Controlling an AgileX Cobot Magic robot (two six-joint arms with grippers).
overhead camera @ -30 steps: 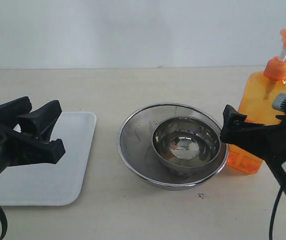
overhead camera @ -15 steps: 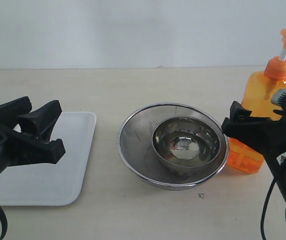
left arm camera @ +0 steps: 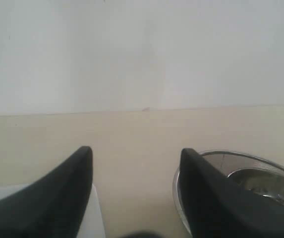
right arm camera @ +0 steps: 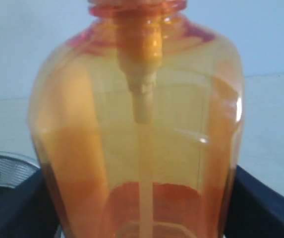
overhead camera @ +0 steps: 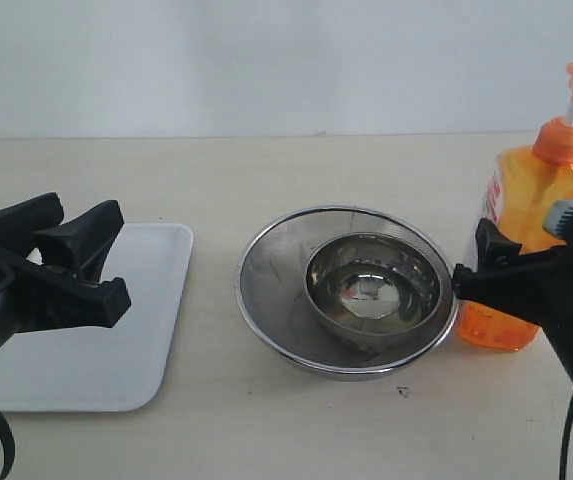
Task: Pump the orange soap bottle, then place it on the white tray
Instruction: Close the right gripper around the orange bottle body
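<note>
The orange soap bottle [overhead camera: 531, 205] stands upright on the table at the right, its pump head raised and a strip of red-and-white label showing on its left edge. My right gripper [overhead camera: 511, 272] is shut on the bottle's lower body. In the right wrist view the bottle [right arm camera: 142, 148] fills the frame and the black fingers [right arm camera: 260, 203] press against both sides of it. The white tray [overhead camera: 96, 350] lies flat at the left. My left gripper [overhead camera: 116, 255] hovers open over the tray's right part with nothing between its fingers [left arm camera: 77, 178].
A round steel strainer [overhead camera: 266, 300] with a steel bowl [overhead camera: 371, 285] inside it sits mid-table, between tray and bottle, its rim close to the bottle's base. In the left wrist view the strainer [left arm camera: 231, 157] shows beyond one finger. A plain wall backs the table.
The right gripper has moved right and closed round the bottle. The bottle has turned, so its label edge now faces left. The left arm has not moved.
</note>
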